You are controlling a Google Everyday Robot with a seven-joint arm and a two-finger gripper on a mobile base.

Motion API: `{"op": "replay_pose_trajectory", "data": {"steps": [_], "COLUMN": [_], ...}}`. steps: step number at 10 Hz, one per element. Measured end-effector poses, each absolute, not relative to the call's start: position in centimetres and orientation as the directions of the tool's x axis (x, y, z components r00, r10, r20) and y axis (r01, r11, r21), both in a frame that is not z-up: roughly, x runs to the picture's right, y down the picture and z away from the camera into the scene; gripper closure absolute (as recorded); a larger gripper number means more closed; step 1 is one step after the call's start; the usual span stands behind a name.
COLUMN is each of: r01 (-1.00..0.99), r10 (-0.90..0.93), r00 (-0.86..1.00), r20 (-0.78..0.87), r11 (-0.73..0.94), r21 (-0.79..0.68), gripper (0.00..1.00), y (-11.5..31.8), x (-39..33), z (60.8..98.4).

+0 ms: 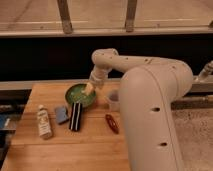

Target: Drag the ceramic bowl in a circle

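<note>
1. Wooden butcher-block table [90, 150], with a dark window band and metal rails behind it. All places below are given from the bowl.
2. Bowl [77, 95] sits toward the table's back edge. It is round and shallow, glossy green inside with a darker olive rim. It has no long axis, so no heading is favoured.
3. Gripper [90, 88] hangs tips-down over the bowl's right inner half, close to the rim there. The bowl's centre lies just left of the tips. Fingers are partly open with nothing clamped. Whether they touch the glaze, I cannot tell.
4. White arm [150, 100] reaches in from the bowl's right, a bulky smooth shell.
5. Judgement: the drag turns on a fingertip bearing against the inner wall. Glazed ceramic is slick, so the tip may skate, though the bowl should slide on the wood.
6. Neighbours:
   - clear plastic cup [114, 99], just right of the bowl
   - flat black block [75, 116], at the front rim
   - blue pad [62, 114], front-left
   - small bottle [44, 121], lying farther front-left
   - red pod [112, 123], front-right and apart
7. Judgement: a circle looks cramped, and the cup and block are the likely bumps.
</note>
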State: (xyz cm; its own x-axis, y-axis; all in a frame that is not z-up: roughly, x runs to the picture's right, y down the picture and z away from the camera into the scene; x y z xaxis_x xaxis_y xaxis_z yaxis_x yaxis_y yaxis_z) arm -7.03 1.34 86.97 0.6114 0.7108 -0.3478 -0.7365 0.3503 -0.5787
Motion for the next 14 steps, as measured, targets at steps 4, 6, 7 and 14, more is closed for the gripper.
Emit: {"op": "replay_pose_trajectory", "data": {"steps": [4,6,7,14], "r01": [-0.719,-0.721,-0.719,-0.724], "r10": [0.682,0.683,0.682,0.693], "r00": [0.635,0.634,0.636,0.618], "r20": [-0.362,-0.363,-0.362,-0.373], "r11": [0.352,0.351,0.352,0.315], "r21": [-0.599,-0.598,-0.599,-0.614], "gripper": [0.38,0.38,0.38,0.38], "y": [1.7,1.7,1.8,3.2], "x": [-7.8,-7.6,-7.8,-7.3], "z": [88.5,88.5,88.5,91.9]}}
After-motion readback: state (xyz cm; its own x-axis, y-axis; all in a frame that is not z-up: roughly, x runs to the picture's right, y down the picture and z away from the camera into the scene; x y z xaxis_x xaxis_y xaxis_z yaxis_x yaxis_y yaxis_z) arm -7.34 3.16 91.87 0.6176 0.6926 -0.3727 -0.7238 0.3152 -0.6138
